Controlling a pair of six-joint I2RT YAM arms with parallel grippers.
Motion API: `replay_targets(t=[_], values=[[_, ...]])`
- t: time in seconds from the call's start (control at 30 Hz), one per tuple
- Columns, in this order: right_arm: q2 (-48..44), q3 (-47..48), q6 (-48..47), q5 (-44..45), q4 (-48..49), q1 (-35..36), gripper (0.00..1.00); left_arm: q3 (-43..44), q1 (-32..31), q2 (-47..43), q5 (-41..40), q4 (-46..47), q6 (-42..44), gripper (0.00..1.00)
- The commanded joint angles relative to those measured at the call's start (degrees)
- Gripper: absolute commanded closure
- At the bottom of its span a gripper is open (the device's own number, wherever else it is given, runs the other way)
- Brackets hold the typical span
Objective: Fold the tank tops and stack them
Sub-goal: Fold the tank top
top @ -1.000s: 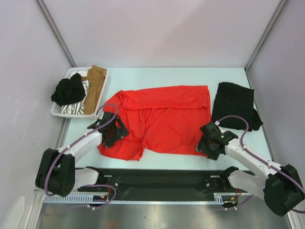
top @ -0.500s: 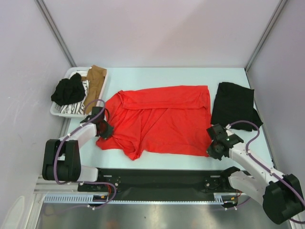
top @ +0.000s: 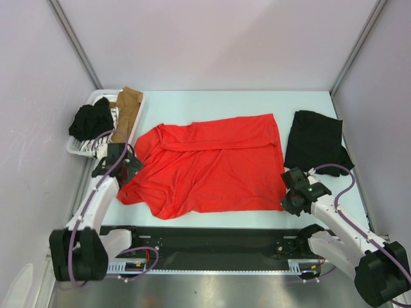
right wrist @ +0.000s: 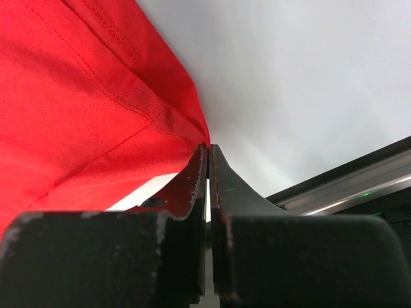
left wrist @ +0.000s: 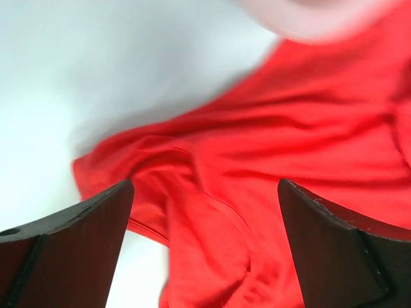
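Note:
The red tank top (top: pixel 212 167) lies spread across the middle of the table, its left side rumpled. A black tank top (top: pixel 316 140) lies folded at the right. My left gripper (top: pixel 128 167) hangs open at the red top's left edge; in the left wrist view the rumpled red cloth (left wrist: pixel 257 160) lies below and between the wide-apart fingers (left wrist: pixel 70 237) of that gripper (left wrist: pixel 205 244). My right gripper (top: pixel 289 191) is at the red top's near right corner. In the right wrist view it (right wrist: pixel 207 149) is shut, pinching the tip of that red corner (right wrist: pixel 96 96).
A white basket (top: pixel 76 151) holding black, tan and striped clothes stands at the far left, close behind the left gripper. The black base rail (top: pixel 212 242) runs along the near edge. Grey walls enclose the table on three sides.
The left gripper has moved from the red top's near left part out to its left edge, and the cloth there has spread leftward. The right gripper has shut on the near right corner.

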Motion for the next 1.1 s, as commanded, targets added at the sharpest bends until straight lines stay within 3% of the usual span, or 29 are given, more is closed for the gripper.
replay_targets(t=[0.0,0.13,0.3,0.47,0.63,0.97,1.0,1.07], values=[[-0.7,0.1,0.9,2.0,-1.2,-0.2,1.0,-0.1,-9.2,-7.7,1.2,-2.5,3.6,0.0],[-0.7,0.7,0.7,1.9,-1.5,-0.3,1.0,-1.4,-23.7,-13.0,2.6,-6.1,-2.0,0.05],[-1.1,2.0,0.8,2.4,-2.8,-0.2,1.0,-5.1,-30.7,-13.4,5.6,-13.2,-13.3,0.12],[-1.1,1.7,0.7,1.5,-1.6,-0.2,1.0,-8.7,-31.9,-13.7,5.9,-10.9,-14.7,0.21],[-1.0,1.1,0.7,1.5,-1.3,-0.2,1.0,-9.0,-32.2,-9.4,7.1,-7.6,-12.1,0.5],[-1.6,1.4,0.5,2.0,-1.6,-0.5,1.0,-12.4,-34.4,-7.1,10.0,-4.4,-12.8,0.51],[-1.6,1.4,0.4,2.0,-1.6,-0.7,1.0,-12.5,-34.5,-7.0,10.3,-4.0,-12.6,0.64],[-1.8,1.3,0.4,2.0,-1.6,-0.6,1.0,-12.5,-34.6,-7.4,10.6,-4.1,-12.5,0.79]])
